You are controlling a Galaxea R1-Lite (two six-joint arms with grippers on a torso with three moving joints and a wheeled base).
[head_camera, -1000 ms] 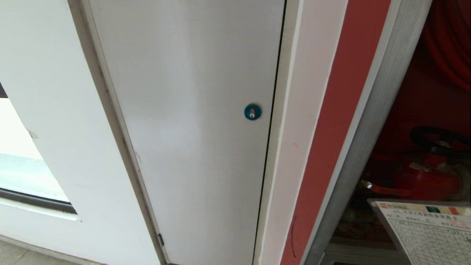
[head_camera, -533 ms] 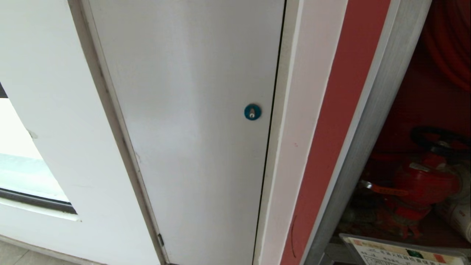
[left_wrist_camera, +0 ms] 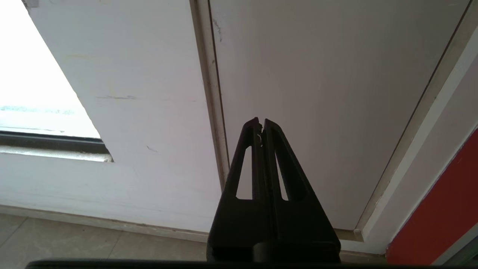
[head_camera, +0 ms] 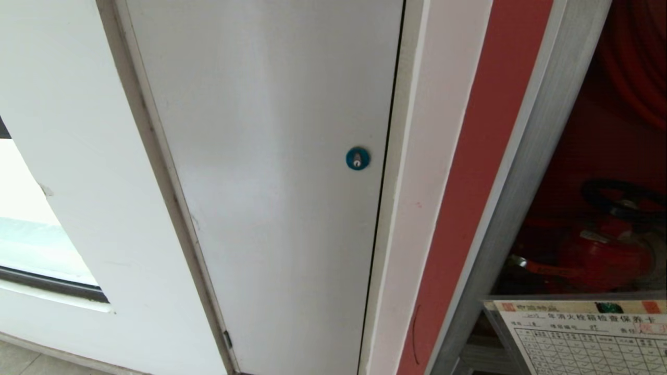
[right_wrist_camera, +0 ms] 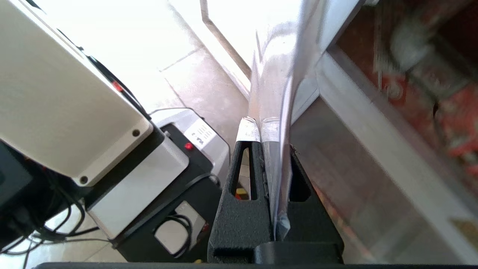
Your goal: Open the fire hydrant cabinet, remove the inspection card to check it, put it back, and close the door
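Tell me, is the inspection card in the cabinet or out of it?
Out. The right gripper is shut on the inspection card, holding it in front of the fire hydrant cabinet, whose red inside shows behind it.

Building corridor: wall-recessed fire hydrant cabinet (head_camera: 599, 172)

White gridded inspection card (head_camera: 583, 338) low before open fire hydrant cabinet (head_camera: 526, 172), red interior showing
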